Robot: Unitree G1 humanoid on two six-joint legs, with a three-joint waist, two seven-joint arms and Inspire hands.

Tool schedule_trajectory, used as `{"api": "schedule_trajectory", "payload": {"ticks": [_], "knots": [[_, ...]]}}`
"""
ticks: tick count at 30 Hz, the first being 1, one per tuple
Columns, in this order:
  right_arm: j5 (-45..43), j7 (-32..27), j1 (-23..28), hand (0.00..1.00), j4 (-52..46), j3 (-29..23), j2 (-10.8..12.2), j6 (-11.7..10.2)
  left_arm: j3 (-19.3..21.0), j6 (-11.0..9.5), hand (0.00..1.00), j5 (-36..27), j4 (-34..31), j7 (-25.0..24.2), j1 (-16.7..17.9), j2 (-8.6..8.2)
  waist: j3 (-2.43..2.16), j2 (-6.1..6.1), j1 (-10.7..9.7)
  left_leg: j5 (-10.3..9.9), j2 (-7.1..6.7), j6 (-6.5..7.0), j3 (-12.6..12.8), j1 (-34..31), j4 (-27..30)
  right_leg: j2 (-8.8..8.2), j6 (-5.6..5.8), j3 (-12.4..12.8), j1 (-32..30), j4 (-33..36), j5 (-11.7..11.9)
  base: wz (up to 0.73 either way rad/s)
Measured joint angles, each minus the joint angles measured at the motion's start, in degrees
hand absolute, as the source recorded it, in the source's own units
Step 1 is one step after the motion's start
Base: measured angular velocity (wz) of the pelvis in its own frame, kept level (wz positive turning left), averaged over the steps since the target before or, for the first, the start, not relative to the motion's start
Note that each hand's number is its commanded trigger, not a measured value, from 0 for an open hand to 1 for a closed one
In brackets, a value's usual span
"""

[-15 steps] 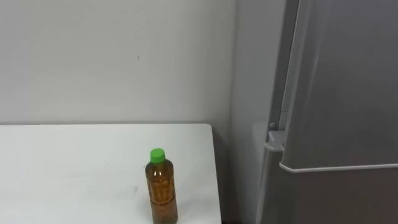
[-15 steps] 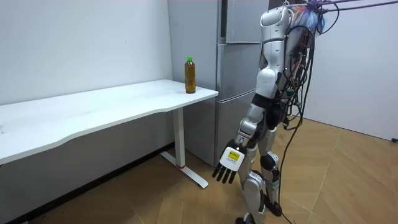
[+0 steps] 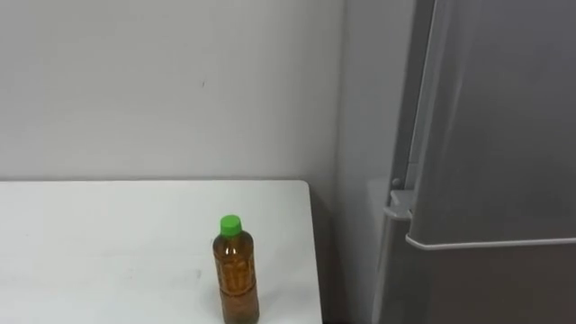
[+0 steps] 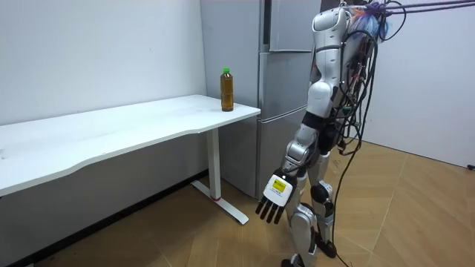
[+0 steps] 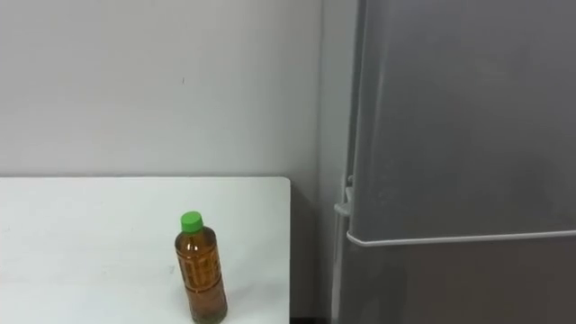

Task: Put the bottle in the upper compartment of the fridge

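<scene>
My left hand (image 4: 274, 194) hangs low at my side in the room view, down by my leg, with the fingers straight and loose, pointing at the floor (image 4: 415, 215). It holds nothing and touches nothing. I stand upright on the wooden boards, close in front of the fridge (image 3: 504, 135), with the end of the white table (image 3: 108, 243) off to my left.

The bottle (image 3: 236, 279) stands upright on that table, well apart from my hand. It is filled with a brown drink and has a green cap (image 3: 230, 225). It sits near the table's right edge, the edge that faces the fridge, well out from the wall (image 3: 162, 90). A narrow dark gap lies between the table's edge and the fridge's side.

The fridge is grey and tall, and both of its doors are closed. A pale seam runs across its front, dividing the upper door (image 3: 504, 108) from the lower door (image 3: 486, 288), and that seam lies at about the height of the bottle's cap from where I look
</scene>
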Motion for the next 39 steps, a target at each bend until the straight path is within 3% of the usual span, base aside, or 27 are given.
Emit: {"api": "schedule_trajectory", "payload": {"ticks": [10, 16, 19, 23, 28, 32, 34, 36, 39], "knots": [[0.1, -0.1, 0.1, 0.00, 0.0, -0.1, 0.0, -0.2, 1.4, 0.4, 0.00, -3.3, 0.8, 2.8, -0.2, -0.23, 0.15, 0.29, 0.0, 0.0, 0.11, -0.02, -0.2, -0.1, 0.6, 0.02, -0.03, -0.8, 0.3, -0.1, 0.0, 0.02], [0.1, -0.1, -0.1, 0.00, 0.0, -0.2, -0.8, -0.7, 4.2, -1.0, 0.00, -12.0, -5.2, 6.4, -0.8, -0.12, 0.33, 1.74, 0.1, 0.0, 0.10, -0.05, -0.3, -0.2, 0.0, 0.00, -0.08, -0.9, -0.1, 0.3, 0.0, 0.00], [-0.1, 0.2, 0.4, 0.00, -0.2, -1.6, -0.9, -1.3, 6.6, -3.8, 0.00, -16.2, -7.9, 7.7, -1.0, 0.03, 0.20, 2.50, 0.1, 0.0, 0.07, -0.05, -0.3, 0.1, 0.0, -0.07, -0.08, -1.2, 0.2, 0.3, 0.0, 0.00], [-2.9, 1.2, 1.0, 0.00, -0.8, -5.2, -0.9, -1.7, 11.2, -5.5, 0.00, -17.2, -14.4, 9.6, -1.6, 0.13, 0.21, 2.91, 0.3, 0.0, -0.01, -0.05, -0.2, 0.1, 0.0, -0.09, -0.04, -0.9, 0.1, 0.2, -0.1, 0.00], [-4.9, 1.3, 2.4, 0.00, -3.2, -6.3, -0.8, -2.0, 12.0, -6.8, 0.00, -17.3, -23.1, 10.7, -2.2, 0.36, 0.15, 3.06, 1.1, 0.0, -0.08, -0.05, -0.2, 0.0, 0.0, -0.15, 0.00, -1.0, 0.1, 0.3, -0.1, 0.00], [-7.4, 1.2, 3.3, 0.00, -4.4, -7.4, -0.6, -2.8, 12.5, -7.6, 0.00, -17.2, -34.0, 13.0, -2.6, 0.35, -0.32, 3.34, 1.7, 0.0, -0.02, -0.04, -0.3, 0.0, 0.1, -0.13, -0.01, -0.9, -0.2, 0.5, -0.1, 0.00], [-8.6, 1.1, 3.4, 0.00, -4.7, -8.0, -0.3, -3.0, 13.2, -8.7, 0.00, -17.0, -37.7, 13.8, -2.8, 0.62, -0.19, 3.05, 1.7, 0.0, -0.02, -0.04, -0.3, 0.1, 0.0, -0.12, -0.01, -0.7, -0.1, 0.5, -0.1, 0.00], [-9.0, 1.2, 3.3, 0.00, -5.3, -8.0, -0.1, -3.1, 13.8, -8.9, 0.00, -17.2, -42.9, 14.7, -3.5, 1.34, -0.35, 3.14, 1.6, 0.0, -0.02, -0.04, -0.3, 0.2, 0.3, -0.10, -0.02, -0.4, -0.1, 0.6, -0.1, 0.00], [-9.0, 1.1, 3.0, 0.00, -4.9, -7.9, 0.1, -3.1, 13.7, -9.4, 0.00, -17.2, -52.5, 15.5, -3.8, 1.99, 0.14, 2.62, 1.6, 0.0, 0.01, -0.04, -0.5, 0.3, 0.3, -0.09, -0.03, -0.4, 0.2, 0.6, -0.1, 0.00]]}}
